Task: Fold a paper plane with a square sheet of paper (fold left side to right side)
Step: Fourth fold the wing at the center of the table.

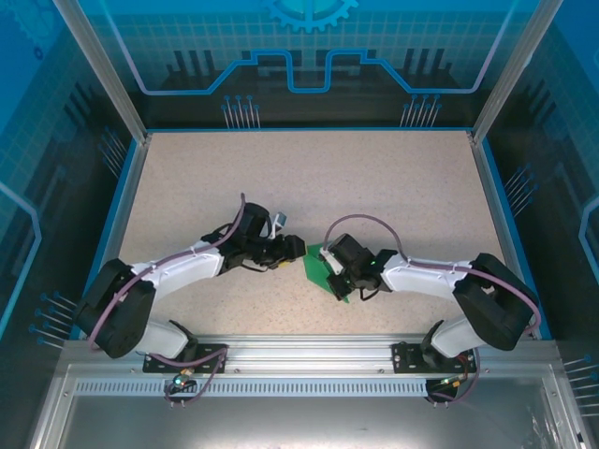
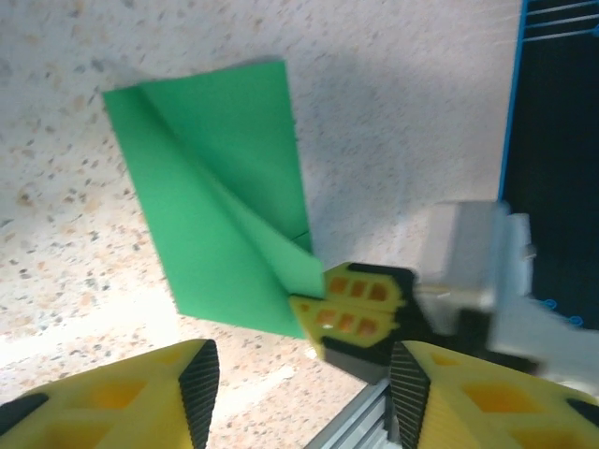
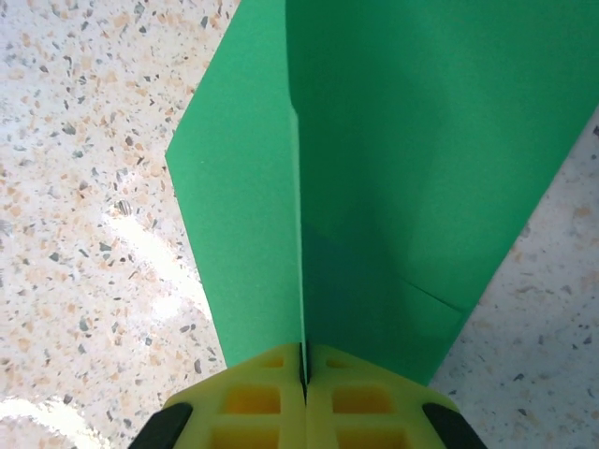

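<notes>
On the speckled table (image 1: 393, 187), near its front edge between both arms, the creased green square sheet of paper (image 2: 215, 206) lies pinched at one corner by the right gripper (image 3: 303, 374), while the left gripper (image 2: 304, 379) hovers beside it, jaws spread and empty.

Counted: one square sheet of paper (image 2: 220, 201), two grippers, one table (image 1: 374, 178).
The left gripper (image 1: 298, 248) and right gripper (image 3: 303, 374) make the two; the paper seems a single piece, though partly hidden from above.
</notes>
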Action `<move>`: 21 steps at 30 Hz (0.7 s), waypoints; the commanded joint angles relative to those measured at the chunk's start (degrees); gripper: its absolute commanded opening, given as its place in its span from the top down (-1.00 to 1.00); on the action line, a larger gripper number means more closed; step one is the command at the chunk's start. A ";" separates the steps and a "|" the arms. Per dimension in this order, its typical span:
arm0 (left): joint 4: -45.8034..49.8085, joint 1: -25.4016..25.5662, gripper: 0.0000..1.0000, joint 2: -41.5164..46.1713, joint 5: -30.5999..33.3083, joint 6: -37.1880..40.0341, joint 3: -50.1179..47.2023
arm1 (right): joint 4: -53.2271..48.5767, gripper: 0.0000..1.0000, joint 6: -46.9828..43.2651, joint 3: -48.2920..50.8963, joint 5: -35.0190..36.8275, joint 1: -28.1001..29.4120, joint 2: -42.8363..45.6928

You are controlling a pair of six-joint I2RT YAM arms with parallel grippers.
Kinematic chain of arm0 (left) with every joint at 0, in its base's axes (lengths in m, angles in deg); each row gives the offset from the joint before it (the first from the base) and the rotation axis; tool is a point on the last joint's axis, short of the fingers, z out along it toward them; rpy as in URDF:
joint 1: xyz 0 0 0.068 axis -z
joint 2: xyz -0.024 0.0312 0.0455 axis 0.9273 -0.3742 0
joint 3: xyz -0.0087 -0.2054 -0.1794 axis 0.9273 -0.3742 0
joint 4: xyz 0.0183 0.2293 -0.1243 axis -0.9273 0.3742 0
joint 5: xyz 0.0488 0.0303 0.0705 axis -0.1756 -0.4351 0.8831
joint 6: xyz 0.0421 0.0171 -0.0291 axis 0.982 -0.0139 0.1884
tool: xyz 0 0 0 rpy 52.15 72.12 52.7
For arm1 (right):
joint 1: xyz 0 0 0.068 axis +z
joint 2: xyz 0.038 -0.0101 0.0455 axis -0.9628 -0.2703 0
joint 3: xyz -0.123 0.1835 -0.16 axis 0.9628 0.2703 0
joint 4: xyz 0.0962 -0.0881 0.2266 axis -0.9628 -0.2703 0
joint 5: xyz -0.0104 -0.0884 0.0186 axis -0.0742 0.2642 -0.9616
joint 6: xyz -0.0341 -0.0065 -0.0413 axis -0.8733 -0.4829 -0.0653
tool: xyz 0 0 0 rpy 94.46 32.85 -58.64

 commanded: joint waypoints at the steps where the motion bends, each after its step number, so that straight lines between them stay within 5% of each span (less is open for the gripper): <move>1: -3.36 0.61 0.00 -3.03 -2.32 -0.91 -1.03 | 1.48 0.91 1.28 1.76 -8.02 -2.57 2.00; 8: -7.12 3.96 0.14 -9.45 -2.65 -2.25 0.93 | 3.62 0.92 2.79 3.54 -15.91 -7.15 2.05; 21: -10.89 7.71 0.06 -18.57 -2.80 -4.76 5.36 | 5.95 0.92 4.10 4.52 -22.17 -11.19 -1.08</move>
